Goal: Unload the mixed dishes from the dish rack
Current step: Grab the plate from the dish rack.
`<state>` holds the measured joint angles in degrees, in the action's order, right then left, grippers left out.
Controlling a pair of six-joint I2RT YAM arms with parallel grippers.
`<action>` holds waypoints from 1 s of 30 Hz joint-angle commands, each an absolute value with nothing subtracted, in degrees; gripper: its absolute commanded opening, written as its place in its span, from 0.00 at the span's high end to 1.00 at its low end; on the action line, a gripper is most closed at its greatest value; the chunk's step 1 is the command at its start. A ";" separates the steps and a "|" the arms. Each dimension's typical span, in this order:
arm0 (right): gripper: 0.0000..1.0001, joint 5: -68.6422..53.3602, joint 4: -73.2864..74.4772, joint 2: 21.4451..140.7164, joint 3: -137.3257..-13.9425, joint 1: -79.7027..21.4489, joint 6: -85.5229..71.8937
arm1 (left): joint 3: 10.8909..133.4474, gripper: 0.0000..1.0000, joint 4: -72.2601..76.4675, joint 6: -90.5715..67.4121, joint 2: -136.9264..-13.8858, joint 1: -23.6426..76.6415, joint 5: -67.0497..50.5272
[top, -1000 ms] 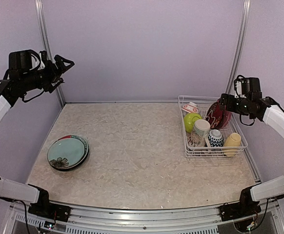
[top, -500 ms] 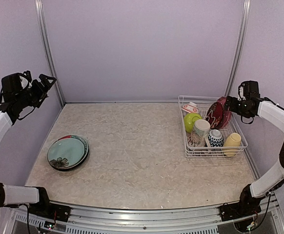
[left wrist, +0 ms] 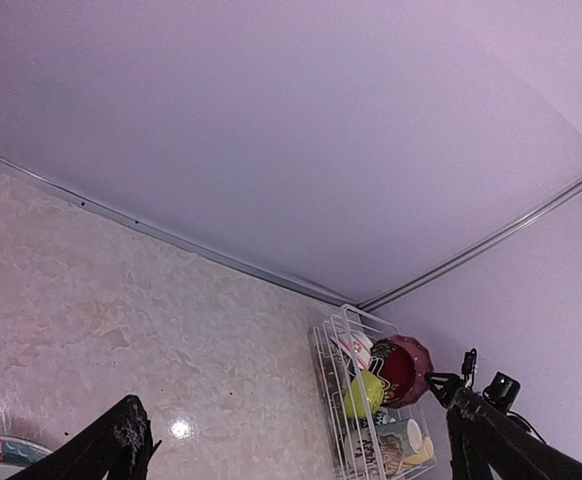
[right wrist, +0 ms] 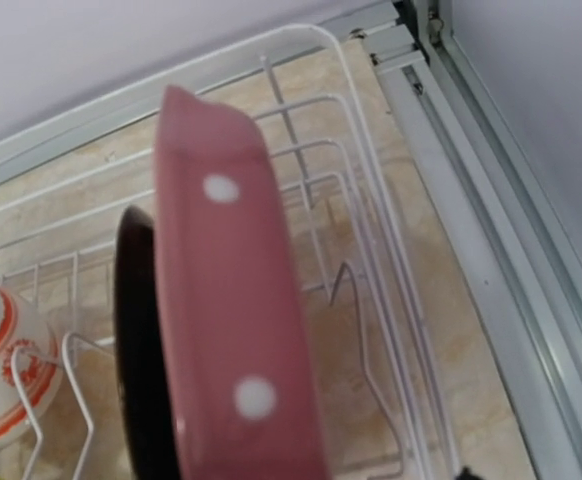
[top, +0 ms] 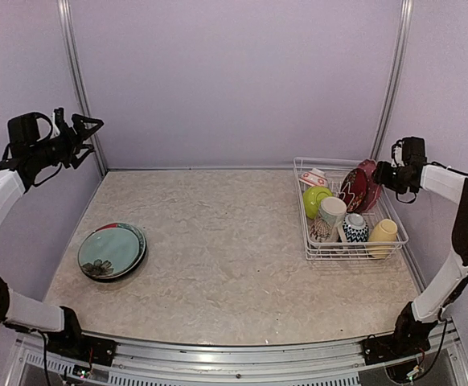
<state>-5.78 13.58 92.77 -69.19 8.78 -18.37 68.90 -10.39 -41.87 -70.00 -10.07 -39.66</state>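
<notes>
We count two stacked plates [top: 112,251] at lower left and two red plates [top: 355,191] upright in the dish rack [top: 355,256] at right. Our left gripper [top: 85,135] gapes wide; the right gripper [top: 379,172] beside them is partly open and closing.

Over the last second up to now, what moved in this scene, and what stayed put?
The left gripper, open and empty, moved down and to the left in the top view. The right arm folded tighter while the right gripper stayed at the upper rim of the red plate in the dish rack; it does not grip the plate yet. The teal plate and the rack's other dishes stayed put.
</notes>
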 commanded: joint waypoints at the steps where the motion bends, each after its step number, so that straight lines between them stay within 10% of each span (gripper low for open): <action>1: 0.39 -5.46 12.34 94.44 -71.49 9.49 -16.69 | 70.05 0.01 -10.70 -39.91 -71.15 -7.75 -44.72; 8: 0.55 -6.68 11.10 97.15 -72.78 9.50 -16.54 | 71.26 0.01 -12.67 -37.25 -73.53 -2.39 -46.12; 30: 0.58 -9.89 7.75 101.92 -72.17 9.38 -16.87 | 74.09 0.01 -18.03 -35.45 -77.03 2.18 -46.48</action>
<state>-8.51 8.71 100.62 -72.38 8.80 -16.25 72.49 -16.53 -36.60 -76.97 1.98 -46.11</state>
